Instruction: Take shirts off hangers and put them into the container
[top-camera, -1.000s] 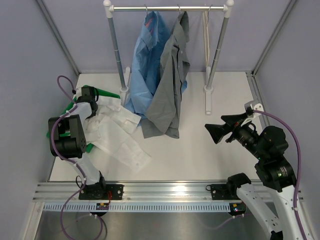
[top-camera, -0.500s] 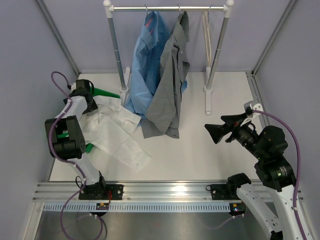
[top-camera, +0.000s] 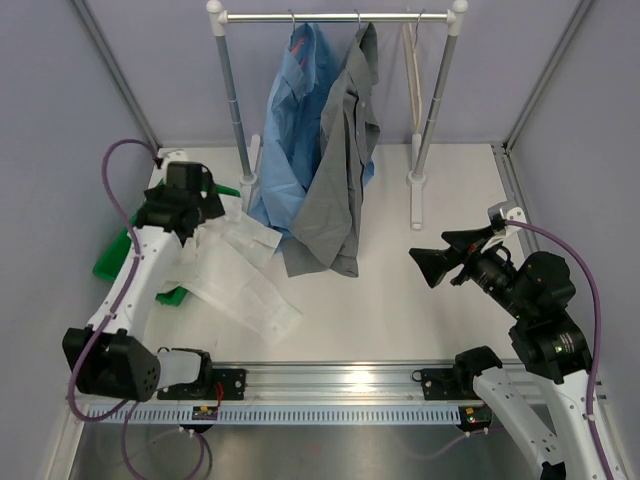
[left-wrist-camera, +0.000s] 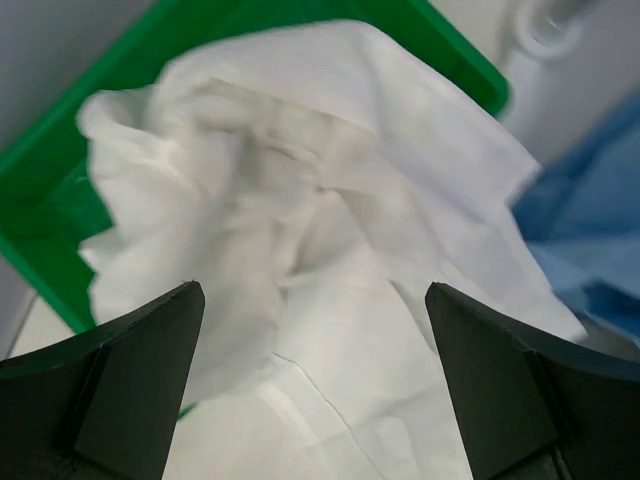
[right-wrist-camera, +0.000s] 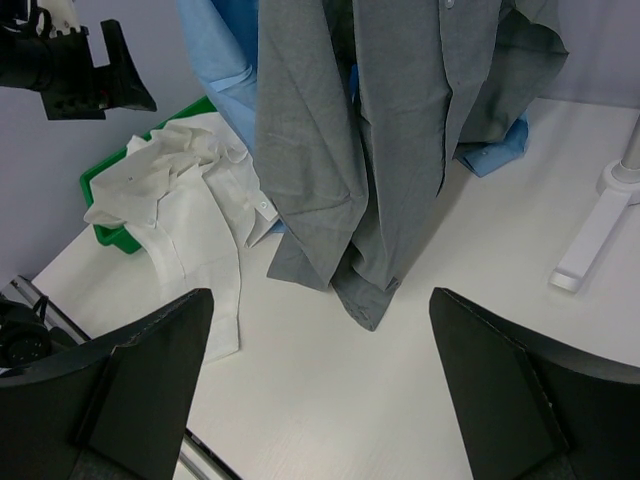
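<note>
Pale tabletop (top-camera: 420, 320) is running under everything, with lilac walls closing it off behind. Farthest left, the green container (top-camera: 105, 262) is sitting directly below the left gripper (left-wrist-camera: 312, 300), whose jaws are standing spread wide and gripping nothing. Beneath and between them the white shirt (left-wrist-camera: 300, 200) is lying bunched. Its crumpled part is resting inside the container, while a large share is trailing over the wall onto the table, toward the jaws. That overhang is looking like the main hazard: its weight may be pulling the cloth back out, and a finger rising close by could be catching a fold and dragging it along. Further right, the blue shirt (top-camera: 290, 130) and grey shirt (top-camera: 340, 170) are hanging on the rail (top-camera: 340, 16), pressing against each other, beside an empty hanger (top-camera: 413, 70). The right gripper (top-camera: 432, 265) is hovering with its jaws fully apart and empty, the grey shirt ahead of them and well apart. Tugging that one may be dragging its blue neighbour or unhooking the hanger.
</note>
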